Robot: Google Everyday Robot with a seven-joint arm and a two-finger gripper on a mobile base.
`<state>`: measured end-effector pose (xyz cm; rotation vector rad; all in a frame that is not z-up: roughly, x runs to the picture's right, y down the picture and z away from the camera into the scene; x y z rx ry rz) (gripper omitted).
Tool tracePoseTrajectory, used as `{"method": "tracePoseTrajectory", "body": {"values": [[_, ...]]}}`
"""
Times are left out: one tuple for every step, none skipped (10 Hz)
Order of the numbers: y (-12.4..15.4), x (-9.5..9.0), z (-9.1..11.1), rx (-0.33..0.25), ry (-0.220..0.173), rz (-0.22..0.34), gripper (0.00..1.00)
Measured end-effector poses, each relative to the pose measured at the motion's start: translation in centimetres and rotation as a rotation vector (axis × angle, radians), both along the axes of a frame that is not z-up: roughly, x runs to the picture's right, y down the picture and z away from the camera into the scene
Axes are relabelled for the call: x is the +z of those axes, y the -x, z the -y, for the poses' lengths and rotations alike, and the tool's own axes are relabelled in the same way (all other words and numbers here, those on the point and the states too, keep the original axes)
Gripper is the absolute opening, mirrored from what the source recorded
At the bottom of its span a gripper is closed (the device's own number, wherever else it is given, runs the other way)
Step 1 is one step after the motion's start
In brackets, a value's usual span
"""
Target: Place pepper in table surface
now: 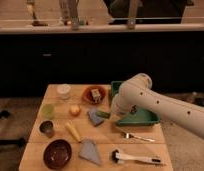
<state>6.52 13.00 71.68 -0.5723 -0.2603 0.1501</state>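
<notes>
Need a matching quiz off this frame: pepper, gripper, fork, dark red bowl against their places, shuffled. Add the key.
Things:
1. pepper
2. gripper
3. fork
4. dark red bowl

Places:
A. front-left corner of the table, as seen
B. on the table just in front of the green tray
C. at the tip of the arm, by the tray's left edge, shut
D. held up in the gripper, near the mid-table blue cloth

Pairs: 1-D, 2-C, 3-B, 4-A
</notes>
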Motion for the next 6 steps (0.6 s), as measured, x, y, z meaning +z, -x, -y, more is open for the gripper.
{"method": "tracePoseTrajectory", "body": {"values": [[-0.4,0.3,0.2,0.010,0.004,-0.012,0.09],[-1.3,0.8,0.3,0.025,0.009,-0.031,0.09],[-1.9,1.1,0.4,0.036,0.013,-0.044,0.09],[-2.0,1.3,0.3,0.037,0.015,-0.050,0.09],[-2.0,1.3,0.2,0.029,0.015,-0.054,0.09],[-1.6,1.1,-0.3,0.007,0.008,-0.054,0.09]]}}
